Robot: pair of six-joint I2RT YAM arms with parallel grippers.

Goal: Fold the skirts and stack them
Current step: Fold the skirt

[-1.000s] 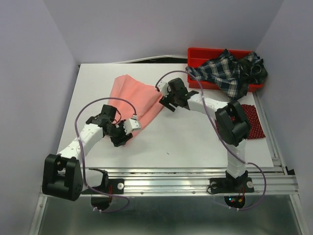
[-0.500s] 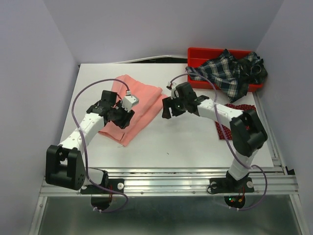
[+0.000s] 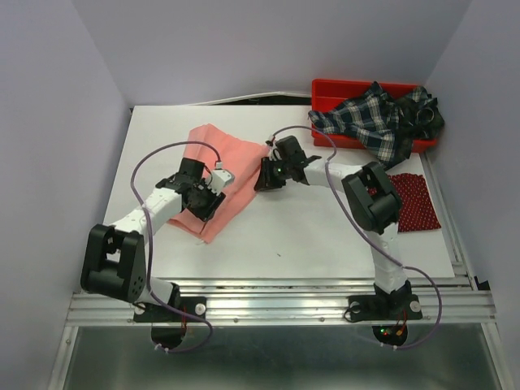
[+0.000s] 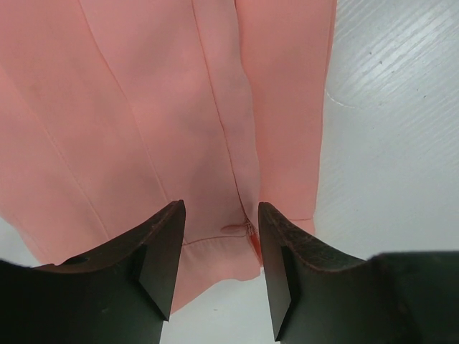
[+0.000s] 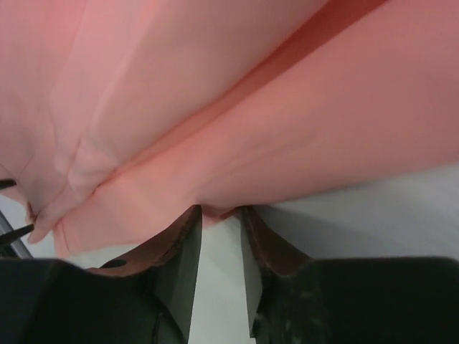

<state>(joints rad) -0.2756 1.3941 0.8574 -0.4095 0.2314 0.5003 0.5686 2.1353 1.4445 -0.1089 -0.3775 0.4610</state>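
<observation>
The salmon-pink skirt lies folded into a long strip on the white table, left of centre. My left gripper hovers over its near end. In the left wrist view the left gripper is open, with the skirt's hem and zipper showing between the jaws. My right gripper is at the skirt's right edge. In the right wrist view the right gripper has its jaws nearly together, with the pink skirt just beyond the fingertips, not yet held. The plaid skirt drapes over the bin, and the dark red dotted skirt lies flat at the right.
A rigid red plastic bin stands at the back right under the plaid skirt. A black object rests at the bin's right end. Purple walls close in both sides, and a metal rail runs along the table's near edge.
The left gripper moved back a little over the pink skirt, open, leaving the cloth as it lay. The right gripper moved left to the skirt's edge and nearly closed its jaws.
</observation>
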